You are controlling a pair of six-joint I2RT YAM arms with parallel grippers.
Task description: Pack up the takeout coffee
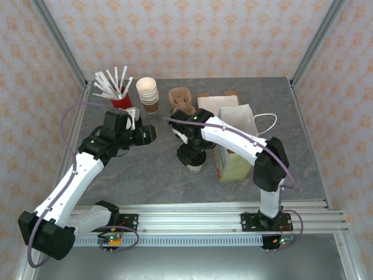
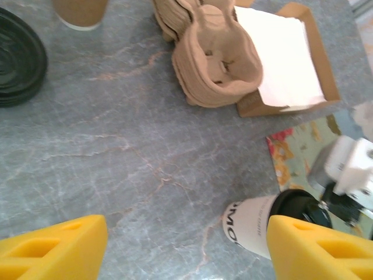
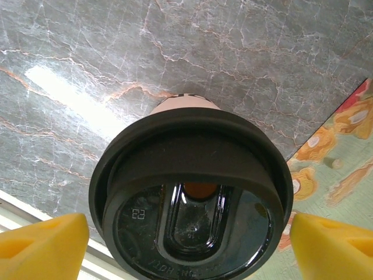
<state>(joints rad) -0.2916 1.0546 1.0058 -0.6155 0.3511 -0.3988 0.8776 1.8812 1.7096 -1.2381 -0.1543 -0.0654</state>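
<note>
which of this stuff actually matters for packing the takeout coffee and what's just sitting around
For the job:
- lidded coffee cup, standing on the table
- open paper bag beside it, probably where the cup goes

Just lying about:
- straws
- stack of lidless cups
- cup carriers
- napkins
- loose black lids

Bright, even light from above; shadows short and soft.
In the right wrist view a white streak of glare crosses the grey veined table (image 3: 64,96) at left, and the lid of the takeout coffee (image 3: 192,192) shines with small reflections. Yellow fingers (image 3: 41,245) sit soft-edged in the bottom corners of both wrist views; the left wrist view blurs at its right edge.
</note>
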